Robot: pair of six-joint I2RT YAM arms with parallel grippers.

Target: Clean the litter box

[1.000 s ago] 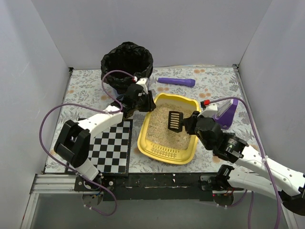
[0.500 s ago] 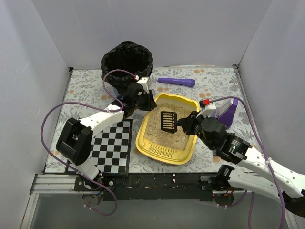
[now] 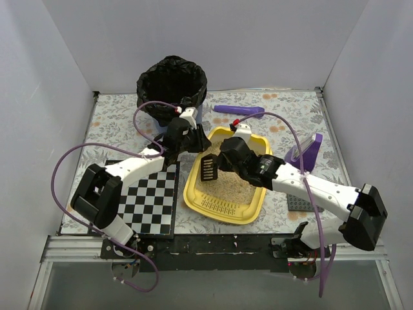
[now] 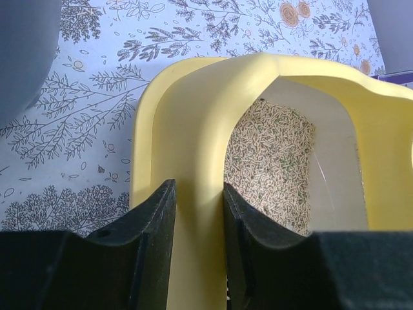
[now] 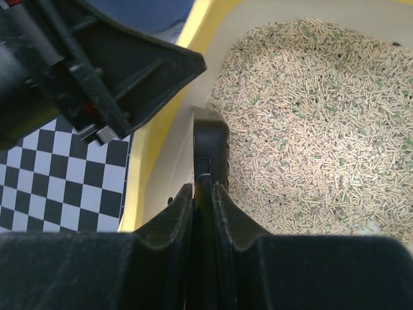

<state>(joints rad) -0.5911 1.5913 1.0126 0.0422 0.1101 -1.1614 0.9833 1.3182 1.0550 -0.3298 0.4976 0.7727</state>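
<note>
The yellow litter box lies in the middle of the table with beige granular litter inside and a slotted strip at its near end. My left gripper is shut on the box's far-left rim, one finger outside the wall and one inside. My right gripper is shut on the handle of the black slotted scoop. The scoop hangs over the left side of the box, above the litter. Its handle shows edge-on between my right fingers.
A blue bin with a black bag stands at the back left, just behind the left gripper. A purple tool lies behind the box. A purple holder stands at the right. A checkered mat lies left of the box.
My right arm has swung left across the box, carrying the scoop from the middle to the left side. The left gripper kept its hold on the rim; the box shifted slightly.
</note>
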